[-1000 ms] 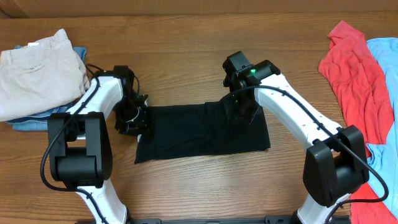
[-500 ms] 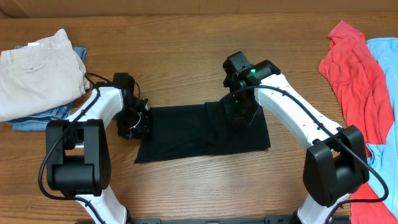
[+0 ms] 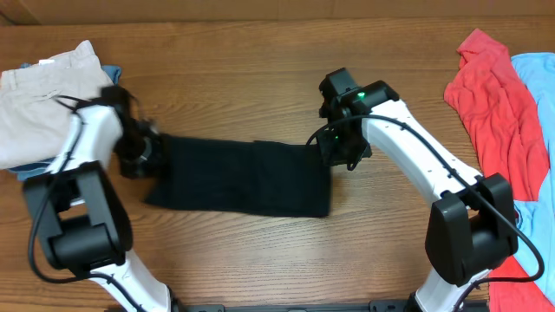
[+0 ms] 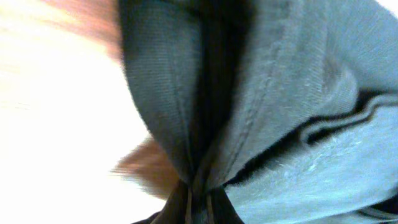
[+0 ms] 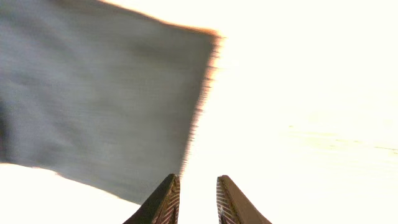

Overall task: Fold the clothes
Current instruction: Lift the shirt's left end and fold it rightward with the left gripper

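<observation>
Long axis of black shirt (image 3: 251,178) spans my arms: my left gripper (image 3: 143,158) pinches 1 end; right gripper (image 3: 335,152) barely parted, empty, beside the other.

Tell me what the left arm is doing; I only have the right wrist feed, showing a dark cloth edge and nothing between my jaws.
Observer: The left wrist view shows the left jaws shut on a bunched fold of the black garment.
Operator: How does the cloth lie overall?
Observer: Overhead, it lies as a long flat band across the table, left jaws at its left end, right jaws open beside its right edge.
Operator: Anything near the left arm?
Observer: Beige trousers sit piled at the table's left edge, close by that arm.
</observation>
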`<state>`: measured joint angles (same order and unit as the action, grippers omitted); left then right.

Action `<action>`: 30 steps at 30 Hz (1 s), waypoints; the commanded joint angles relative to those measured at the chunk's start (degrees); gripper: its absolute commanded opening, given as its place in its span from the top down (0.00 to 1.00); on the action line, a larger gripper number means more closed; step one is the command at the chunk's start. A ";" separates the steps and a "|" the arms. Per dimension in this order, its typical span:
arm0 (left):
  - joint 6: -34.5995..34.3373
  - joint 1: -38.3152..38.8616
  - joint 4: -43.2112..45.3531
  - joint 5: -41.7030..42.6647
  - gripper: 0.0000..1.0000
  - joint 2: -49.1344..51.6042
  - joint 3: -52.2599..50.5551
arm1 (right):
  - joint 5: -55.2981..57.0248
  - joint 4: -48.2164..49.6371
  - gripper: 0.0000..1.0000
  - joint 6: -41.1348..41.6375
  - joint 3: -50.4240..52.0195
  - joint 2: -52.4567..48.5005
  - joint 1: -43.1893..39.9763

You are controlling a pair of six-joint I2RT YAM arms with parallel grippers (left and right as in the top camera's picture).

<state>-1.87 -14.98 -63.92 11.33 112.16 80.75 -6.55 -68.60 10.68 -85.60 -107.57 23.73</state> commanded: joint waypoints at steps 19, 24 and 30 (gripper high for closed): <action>-0.72 7.10 -19.91 9.27 0.96 0.22 28.48 | 0.50 -0.33 0.74 0.22 -0.98 0.94 -3.23; -0.74 14.38 -20.57 8.76 0.96 0.22 28.33 | 0.50 -0.35 0.74 0.22 -0.98 0.94 -3.23; -2.27 23.23 -20.85 2.80 0.96 0.24 26.84 | 0.50 -0.33 0.74 0.00 -0.98 0.94 -3.23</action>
<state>-2.87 4.73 -84.51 16.95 112.20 107.90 -6.55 -69.01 10.66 -85.60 -107.57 20.62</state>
